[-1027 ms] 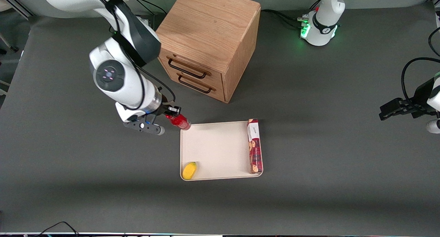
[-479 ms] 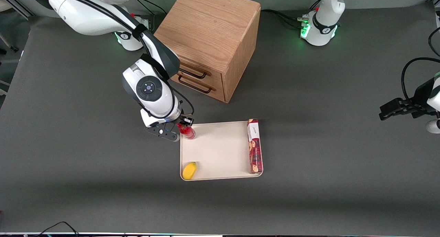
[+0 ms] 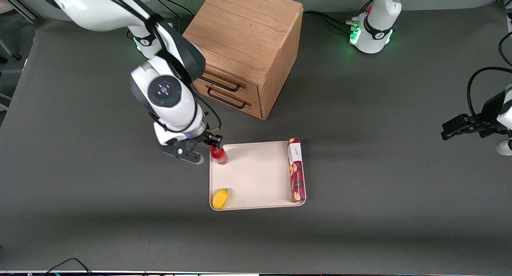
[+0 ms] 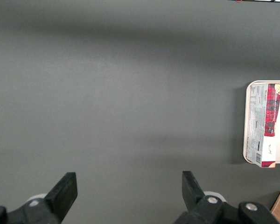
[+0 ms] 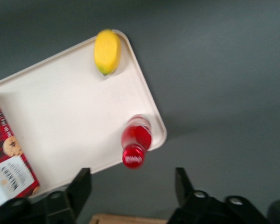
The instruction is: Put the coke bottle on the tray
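Note:
The coke bottle [image 3: 219, 156] is small, red and glossy. It stands upright on the cream-white tray [image 3: 256, 176], in the corner nearest the working arm and the cabinet. In the right wrist view its red cap points at the camera [image 5: 133, 156], overlapping the tray's rim [image 5: 156, 121] and reaching past it. My right gripper [image 3: 201, 148] is open just above the bottle and off the tray's corner. Its two black fingers stand wide apart, and the gripper [image 5: 130, 186] touches nothing.
A long red biscuit box [image 3: 297, 170] lies along the tray's edge toward the parked arm. A yellow fruit [image 3: 220, 198] sits in the tray's corner nearest the front camera. The wooden two-drawer cabinet [image 3: 244, 48] stands farther from the camera than the tray.
My gripper carried the bottle from the table onto the tray's corner, stood it upright, opened, and has drawn back a little. The bottle now stands free.

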